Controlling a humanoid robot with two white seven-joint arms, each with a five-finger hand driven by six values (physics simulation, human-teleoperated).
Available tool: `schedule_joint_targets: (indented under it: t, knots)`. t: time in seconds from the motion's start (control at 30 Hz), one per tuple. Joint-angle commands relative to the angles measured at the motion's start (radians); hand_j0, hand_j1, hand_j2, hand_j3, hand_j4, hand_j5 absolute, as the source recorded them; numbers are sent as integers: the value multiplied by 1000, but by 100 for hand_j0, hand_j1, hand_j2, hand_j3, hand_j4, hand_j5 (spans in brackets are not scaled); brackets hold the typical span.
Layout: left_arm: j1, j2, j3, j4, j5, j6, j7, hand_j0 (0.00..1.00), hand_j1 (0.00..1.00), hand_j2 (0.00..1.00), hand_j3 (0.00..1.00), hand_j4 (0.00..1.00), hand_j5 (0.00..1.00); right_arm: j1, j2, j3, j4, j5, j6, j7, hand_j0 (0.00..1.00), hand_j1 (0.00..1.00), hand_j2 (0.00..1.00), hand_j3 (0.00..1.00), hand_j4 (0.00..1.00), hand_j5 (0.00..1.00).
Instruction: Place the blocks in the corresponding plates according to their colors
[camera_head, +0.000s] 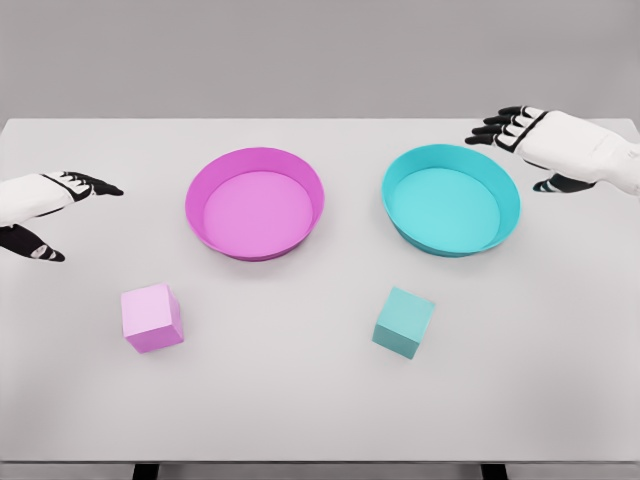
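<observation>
I've got the pink block (152, 317) sitting on the counter (300, 410), in front of the pink plate (255, 203) and off to its left. The teal block (403, 322) is in front of the teal plate (451, 198), right of the pink plate. Left robot hand (50, 205) hovers left of it, fingers spread, empty. Right robot hand (530, 140) hangs beyond the teal plate, fingers wide, holding nothing.

A white table (320, 420) carries a pink plate (254, 160) and a teal plate (451, 156) side by side, with a pink block (152, 317) and a teal block (403, 322) nearer the front.
</observation>
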Motion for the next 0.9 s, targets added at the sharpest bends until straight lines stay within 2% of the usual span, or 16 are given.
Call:
schedule_joint_targets:
  t: [0.0,0.07,0.13,0.2,0.23,0.3,0.37,0.47,0.57,0.7,0.87]
  knots:
    - [0,3,-5,-1,6,2,0,100,100,100,100,100,100,0,-4,2,-3,-5,0,-1,100,100,100,100,100,100]
    - [0,6,-28,-2,6,2,0,100,100,100,100,100,100,0,-5,2,-3,-5,0,-1,100,100,100,100,100,100]
    - [0,20,-28,-10,6,2,0,100,100,100,100,100,100,-2,-50,2,-3,-5,0,-1,100,100,100,100,100,100]
    - [0,21,-31,-74,2,2,-13,100,100,100,100,100,100,-2,-62,7,-15,-5,0,-2,100,100,100,100,100,100]
    - [0,20,-45,-97,2,2,-47,100,100,100,100,100,100,-11,-63,56,-26,-8,0,-7,100,100,100,100,100,100]
    - [0,20,-52,-117,2,2,-56,100,100,100,100,100,100,-121,-116,162,-29,-12,0,-13,100,100,100,100,100,100]
    - [0,23,-65,-132,2,2,-56,100,100,100,100,100,100,-282,-154,323,-65,-12,0,-10,100,100,100,100,100,100]
    - [0,26,-98,-177,-1,2,-58,100,100,100,100,100,100,-397,-156,498,-102,-13,0,-5,100,100,100,100,100,100]
    - [0,38,-101,-217,-6,2,-61,100,100,100,100,100,100,-436,-157,568,-167,-16,0,-7,100,100,100,100,100,100]
    - [0,73,-126,-312,-35,2,-63,100,100,100,100,100,100,-439,-154,584,-285,-16,0,-8,100,100,100,100,100,100]
    - [0,79,-134,-332,-41,2,-95,100,100,100,100,100,100,-439,-180,584,-352,-24,0,-14,100,100,100,100,100,100]
